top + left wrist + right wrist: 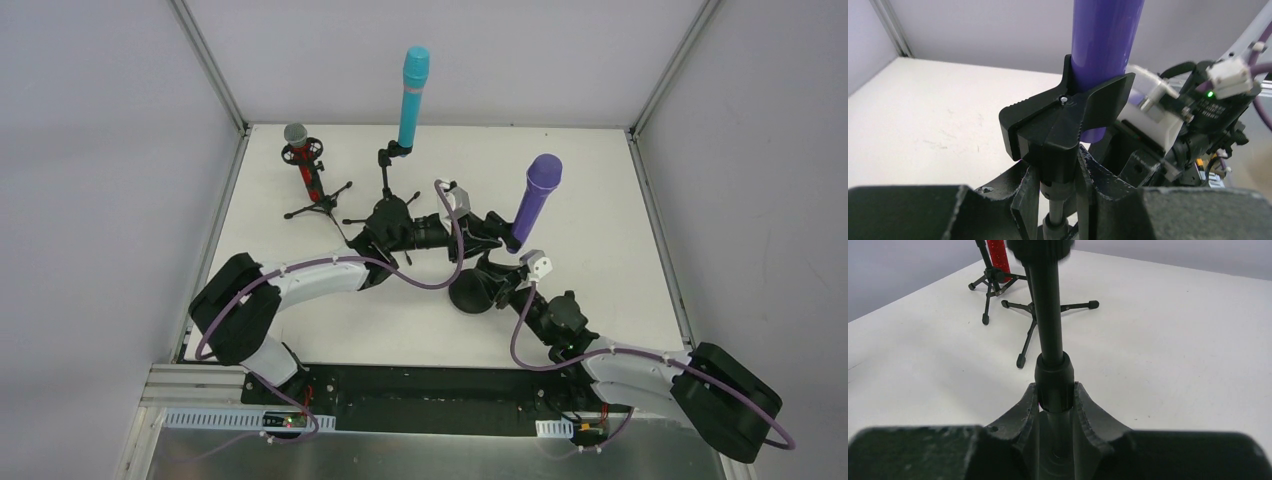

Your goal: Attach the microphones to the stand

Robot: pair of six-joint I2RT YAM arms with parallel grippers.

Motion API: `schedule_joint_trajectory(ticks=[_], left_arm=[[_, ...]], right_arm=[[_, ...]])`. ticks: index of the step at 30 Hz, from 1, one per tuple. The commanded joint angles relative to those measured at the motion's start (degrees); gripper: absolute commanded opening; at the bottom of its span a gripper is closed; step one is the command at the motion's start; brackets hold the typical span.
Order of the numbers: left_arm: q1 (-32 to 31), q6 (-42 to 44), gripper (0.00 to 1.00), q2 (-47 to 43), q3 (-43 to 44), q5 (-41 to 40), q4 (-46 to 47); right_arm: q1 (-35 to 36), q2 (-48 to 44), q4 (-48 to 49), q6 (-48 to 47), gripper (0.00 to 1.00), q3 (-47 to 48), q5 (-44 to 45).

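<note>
Clenching the stand [1046, 305], the left claw [1055, 185] grips just beneath the clip [1063, 120] cradling the purple microphone [1103, 45], while the right claw [1055, 400] clamps lower, likely steadying it upright over the tabletop [1173, 340].

purple microphone [536, 200], cyan microphone [413, 90], red microphone [309, 176] with grey head, black stand [1050, 315], white table [600, 200]

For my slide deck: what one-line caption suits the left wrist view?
Left fingers grip the stand post below the black clip holding the purple microphone.
</note>
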Motion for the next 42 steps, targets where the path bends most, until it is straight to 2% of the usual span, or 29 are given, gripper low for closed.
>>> schedule_joint_trajectory(ticks=[1, 11, 16, 32, 37, 42], left_arm=[[-0.6, 0.9, 0.0, -9.4, 8.2, 1.4, 9.0], [-0.5, 2.5, 0.0, -12.8, 9.2, -0.1, 8.5], [-0.5, 4.5, 0.0, -14.8, 10.1, -0.6, 5.5], [-0.6, 6.9, 0.0, -16.1, 14.7, -1.8, 1.4], [-0.5, 6.9, 0.0, -16.6, 12.9, -3.2, 1.6], [-0.5, 9.8, 0.02, -18.9, 7.4, -5.3, 0.6]], right_arm=[[-0.6, 2.3, -5.4, 0.2, 0.0, -1.4, 6.6], [-0.2, 4.8, -5.0, 0.6, 0.0, -1.4, 8.3], [-0.1, 5.7, -4.9, 1.1, 0.0, -1.4, 8.6], [0.5, 9.1, -3.9, 2.3, 0.0, 0.6, 8.5], [0.8, 9.7, -3.7, 2.8, 0.0, 0.6, 8.5], [0.9, 9.5, -4.8, 3.0, 0.0, 1.3, 8.5]])
